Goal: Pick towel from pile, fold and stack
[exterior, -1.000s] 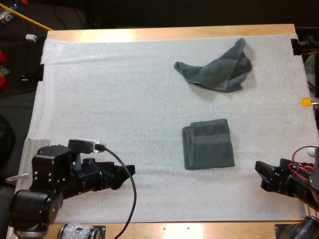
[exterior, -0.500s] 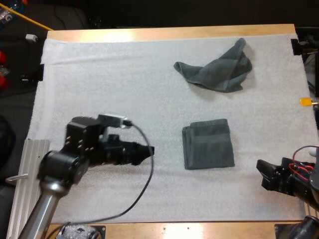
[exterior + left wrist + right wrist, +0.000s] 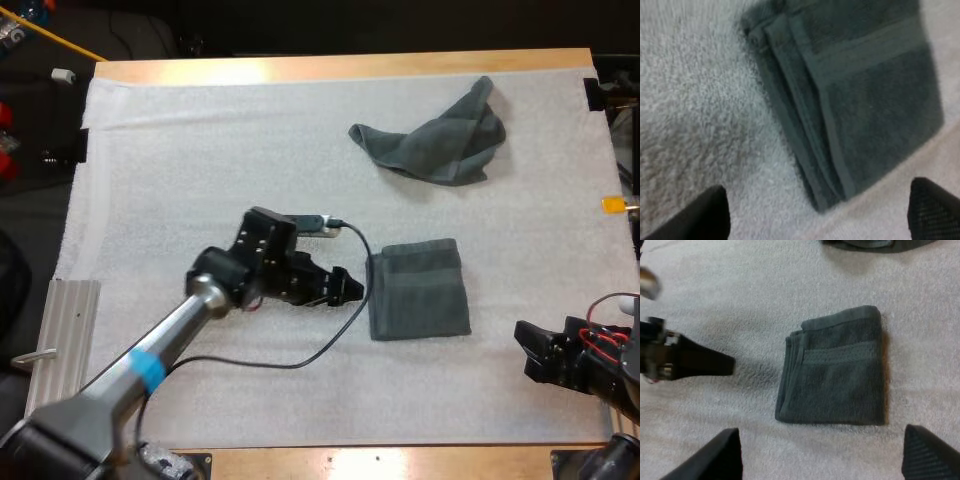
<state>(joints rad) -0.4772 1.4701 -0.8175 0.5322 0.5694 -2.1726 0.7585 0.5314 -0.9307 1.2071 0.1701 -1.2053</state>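
Note:
A folded dark grey-green towel point(image 3: 418, 290) lies right of the mat's centre. A crumpled towel point(image 3: 435, 135) lies farther back. My left gripper point(image 3: 347, 286) has reached the folded towel's left edge. In the left wrist view its fingers point(image 3: 705, 217) stand wide apart and open over the folded towel's point(image 3: 860, 100) layered edge and near corner, holding nothing. My right gripper point(image 3: 522, 352) is held high near the mat's front right. It is open point(image 3: 822, 435) and faces the folded towel point(image 3: 835, 375), with the left gripper point(image 3: 705, 362) beside that towel's left edge.
The white mat point(image 3: 220, 150) covers most of the wooden table point(image 3: 330, 66). A ribbed metal plate point(image 3: 60, 330) lies at the front left edge. The crumpled towel's rim point(image 3: 865, 244) shows beyond the folded one in the right wrist view.
My left arm has swung from the front left corner across the mat to the folded towel's left edge. The right arm and both towels have stayed put.

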